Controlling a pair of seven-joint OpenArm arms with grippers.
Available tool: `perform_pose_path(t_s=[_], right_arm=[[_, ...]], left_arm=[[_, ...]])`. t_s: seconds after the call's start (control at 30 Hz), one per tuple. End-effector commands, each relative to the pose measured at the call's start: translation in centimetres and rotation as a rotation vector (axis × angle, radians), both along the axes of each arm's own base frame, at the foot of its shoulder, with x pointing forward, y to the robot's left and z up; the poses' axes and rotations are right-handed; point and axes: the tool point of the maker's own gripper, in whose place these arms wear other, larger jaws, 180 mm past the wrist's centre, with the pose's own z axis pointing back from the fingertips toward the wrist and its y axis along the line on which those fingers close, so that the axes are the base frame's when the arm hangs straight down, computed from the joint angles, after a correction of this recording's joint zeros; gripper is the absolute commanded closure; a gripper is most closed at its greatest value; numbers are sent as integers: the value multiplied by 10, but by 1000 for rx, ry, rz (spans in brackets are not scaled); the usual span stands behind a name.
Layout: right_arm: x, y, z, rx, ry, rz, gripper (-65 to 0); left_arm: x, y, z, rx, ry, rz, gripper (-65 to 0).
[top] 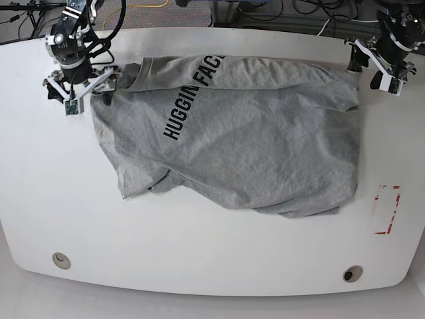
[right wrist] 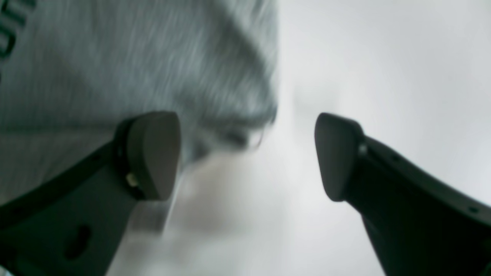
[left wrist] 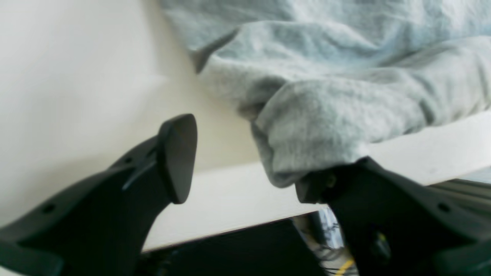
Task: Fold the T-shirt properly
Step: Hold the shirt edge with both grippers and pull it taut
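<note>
The left gripper (top: 374, 68) stands partly open at the far corner of the white table (top: 212, 266), on the right side of the base view, holding nothing; its wrist camera shows one black finger (left wrist: 177, 157) clear over bare tabletop while the other sits just at a bunched fold of cloth near the table's edge, whether touching or not cannot be told. The right gripper (top: 80, 92), at the opposite far corner on the left of the base view, has its jaws spread wide and grips nothing; in its blurred wrist view one pad (right wrist: 151, 153) hangs over grey fabric and the other over bare table, with the cloth's edge running between them.

The grey T-shirt (top: 246, 146) lies spread across the middle of the table between the two arms, its far corners reaching to just beside each gripper. Black lettering (top: 192, 96) runs diagonally across the shirt toward the side of the right gripper. The fabric is rumpled, and the near hem folds over itself in uneven flaps. A red outlined rectangle (top: 387, 209) is marked on the table well apart from the shirt, on the left arm's side, and two small round holes (top: 61, 259) sit near the front edge
</note>
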Motion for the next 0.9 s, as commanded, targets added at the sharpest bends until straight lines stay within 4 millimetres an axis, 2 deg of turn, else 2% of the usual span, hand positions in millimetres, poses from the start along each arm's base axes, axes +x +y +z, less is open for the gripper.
perform_pose_path(t_s=[0.0, 0.2, 0.33, 0.53, 0.87], right_arm=[[20, -2, 13, 9, -74, 4, -512], [39, -8, 12, 5, -70, -10, -512], [45, -10, 10, 5, -59, -18, -514], [55, -7, -2, 47, -45, -22, -512], [72, -11, -31, 125, 4, -51, -510]], left_arm=[[8, -3, 16, -17, -60, -42, -367], [7, -8, 34, -73, -115, -110, -367], [-3, -14, 28, -60, -61, -187, -367], [-15, -8, 14, -18, 42, -191, -367], [-24, -3, 6, 9, 109, -195, -367]])
